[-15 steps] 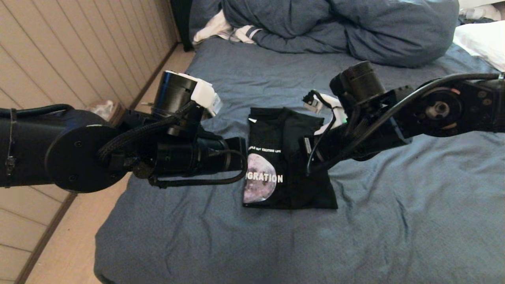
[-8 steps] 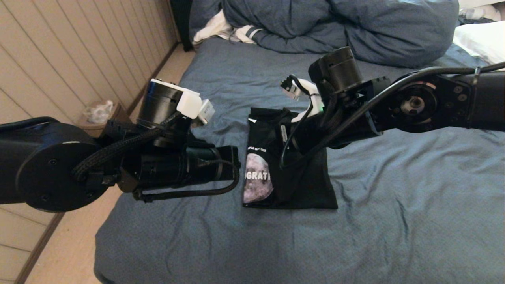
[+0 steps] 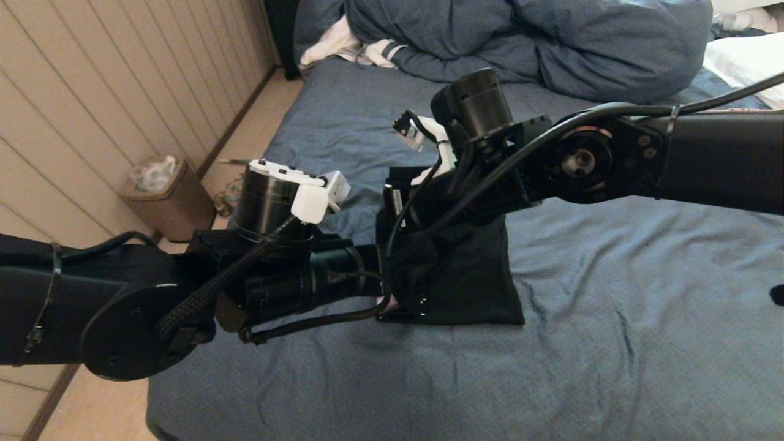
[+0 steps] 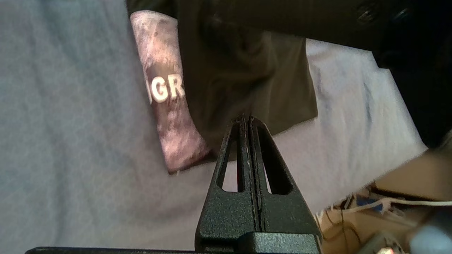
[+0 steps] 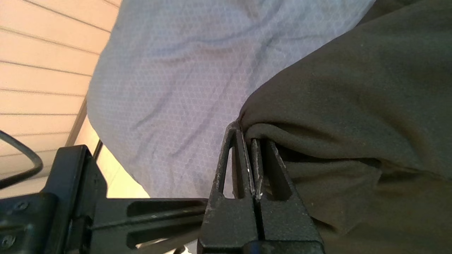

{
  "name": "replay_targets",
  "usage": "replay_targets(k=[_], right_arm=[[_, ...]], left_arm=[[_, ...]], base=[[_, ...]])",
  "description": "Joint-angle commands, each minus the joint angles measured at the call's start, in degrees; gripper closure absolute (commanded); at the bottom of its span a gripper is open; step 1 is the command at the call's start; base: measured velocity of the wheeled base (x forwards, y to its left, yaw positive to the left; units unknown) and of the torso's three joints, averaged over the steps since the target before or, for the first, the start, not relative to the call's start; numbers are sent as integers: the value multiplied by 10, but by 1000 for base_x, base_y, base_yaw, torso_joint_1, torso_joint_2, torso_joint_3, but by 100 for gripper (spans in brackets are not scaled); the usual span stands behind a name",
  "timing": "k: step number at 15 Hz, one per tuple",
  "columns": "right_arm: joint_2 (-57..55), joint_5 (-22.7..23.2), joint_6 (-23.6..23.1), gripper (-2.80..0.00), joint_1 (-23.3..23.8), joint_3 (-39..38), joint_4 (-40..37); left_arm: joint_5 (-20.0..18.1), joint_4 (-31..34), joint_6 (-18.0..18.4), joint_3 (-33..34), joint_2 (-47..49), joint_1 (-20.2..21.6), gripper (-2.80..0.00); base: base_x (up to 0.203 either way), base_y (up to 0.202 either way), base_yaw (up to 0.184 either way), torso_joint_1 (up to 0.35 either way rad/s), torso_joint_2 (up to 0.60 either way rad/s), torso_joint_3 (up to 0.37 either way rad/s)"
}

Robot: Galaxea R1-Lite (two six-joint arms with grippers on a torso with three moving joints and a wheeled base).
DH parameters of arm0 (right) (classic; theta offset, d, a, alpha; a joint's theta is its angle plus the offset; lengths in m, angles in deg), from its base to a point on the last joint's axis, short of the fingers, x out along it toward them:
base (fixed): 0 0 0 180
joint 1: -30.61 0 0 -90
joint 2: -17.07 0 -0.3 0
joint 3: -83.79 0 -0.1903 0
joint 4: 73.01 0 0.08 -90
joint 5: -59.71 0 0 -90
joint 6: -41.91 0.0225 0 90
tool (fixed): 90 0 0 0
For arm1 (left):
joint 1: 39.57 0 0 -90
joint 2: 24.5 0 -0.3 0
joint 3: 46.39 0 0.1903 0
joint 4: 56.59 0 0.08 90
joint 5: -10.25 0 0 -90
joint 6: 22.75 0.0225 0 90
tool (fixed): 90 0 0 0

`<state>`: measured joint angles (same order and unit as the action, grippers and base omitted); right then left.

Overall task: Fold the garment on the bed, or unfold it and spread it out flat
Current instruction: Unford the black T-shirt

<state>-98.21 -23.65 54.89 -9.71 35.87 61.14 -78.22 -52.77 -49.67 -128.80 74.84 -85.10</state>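
Note:
The garment [image 3: 471, 275], a black T-shirt, lies partly folded in the middle of the bed [image 3: 612, 318]. My right gripper [image 5: 245, 132] is shut on a fold of its black cloth [image 5: 353, 88] and holds it lifted over the shirt's left half. In the head view the raised cloth hides the print. A strip of the moon print [image 4: 159, 88] with white letters still shows in the left wrist view. My left gripper [image 4: 246, 118] is shut with nothing between its fingers. It hovers at the shirt's left edge, just under the right one.
A bunched blue duvet [image 3: 520, 43] and a white striped cloth [image 3: 343, 46] lie at the far end of the bed. A white pillow [image 3: 747, 61] is at the far right. A brown bin [image 3: 162, 199] stands on the floor by the panelled wall, left of the bed.
My right arm has swung left, carrying the shirt's right side over the moon print, which is now covered in the head view. The left arm has sunk lower and edged toward the shirt.

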Motion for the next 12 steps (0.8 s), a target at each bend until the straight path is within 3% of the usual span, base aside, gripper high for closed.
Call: replay_targets(k=[1,5,12], right_arm=[[-7,1,0,0,-1,-2,-1],[-6,1,1,0,1,-4,-2],[5,3,1,0,-1,-2,-3]], left_arm=[[3,-7,-1,6,14,-1,-280],[22,-16,-1,18,2,1,-280],[24,-108,5,32,56,2,-280]], base=[[0,0,0,0,0,0],[0,0,0,0,0,0],[0,0,0,0,0,0]])
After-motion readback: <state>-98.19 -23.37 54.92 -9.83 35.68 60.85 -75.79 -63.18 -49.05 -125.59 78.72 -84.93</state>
